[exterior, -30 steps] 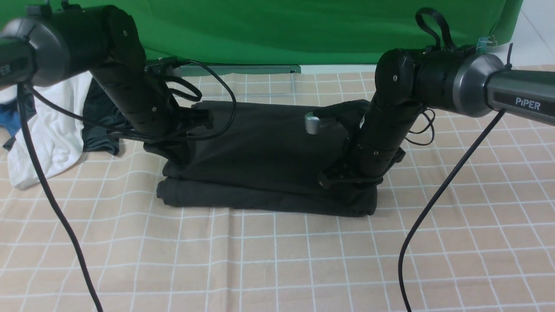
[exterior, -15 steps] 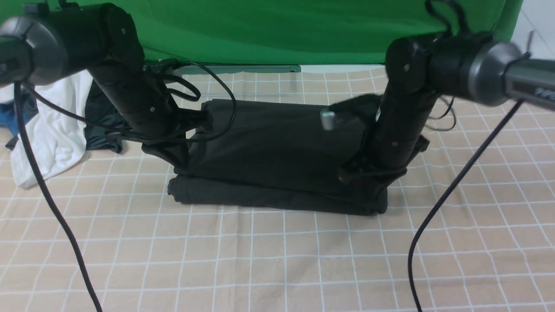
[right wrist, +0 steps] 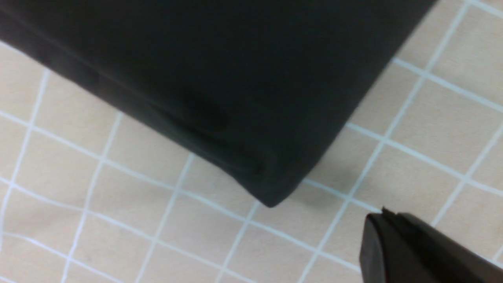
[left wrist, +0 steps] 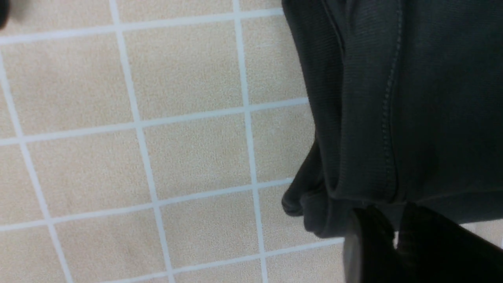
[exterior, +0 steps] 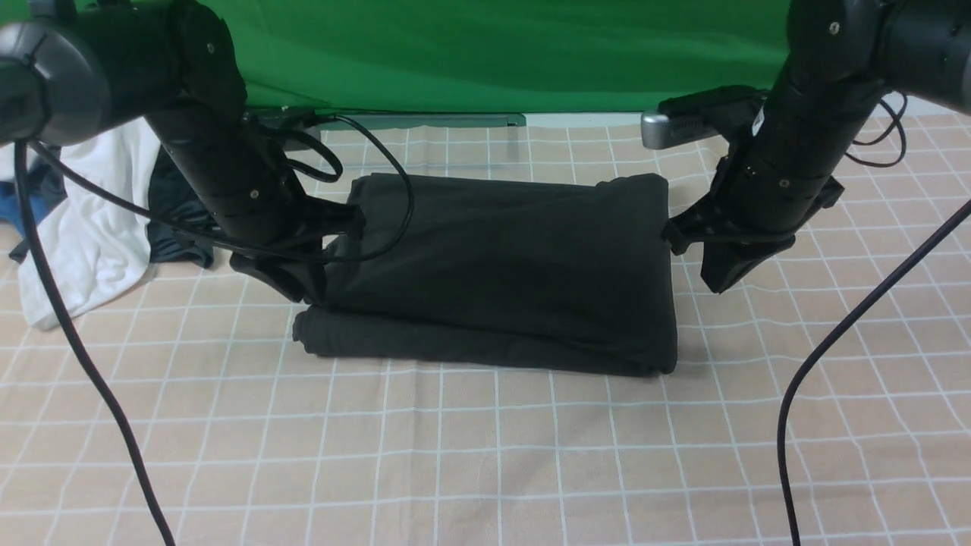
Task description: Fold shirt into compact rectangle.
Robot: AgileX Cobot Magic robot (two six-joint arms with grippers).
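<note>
Shirt, blk. cotton (exterior: 501, 258), folded wide; R pincer (exterior: 717, 284) shut, empty, now clear; L pincer (exterior: 309, 292) slightly parted, apparently empty; refold likely next.

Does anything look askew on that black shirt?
Yes: the black shirt is folded unevenly. Along its near edge, a lower layer sticks out past the top one, so the edges don't line up.

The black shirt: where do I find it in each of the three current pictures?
Front view: the black shirt lies in the middle, between the two arms.
Left wrist view: along the picture's right side, partly cut off.
Right wrist view: across the top, narrowing to a corner near the middle.
Shared landmark: the tablecloth with pale grid lines.
</note>
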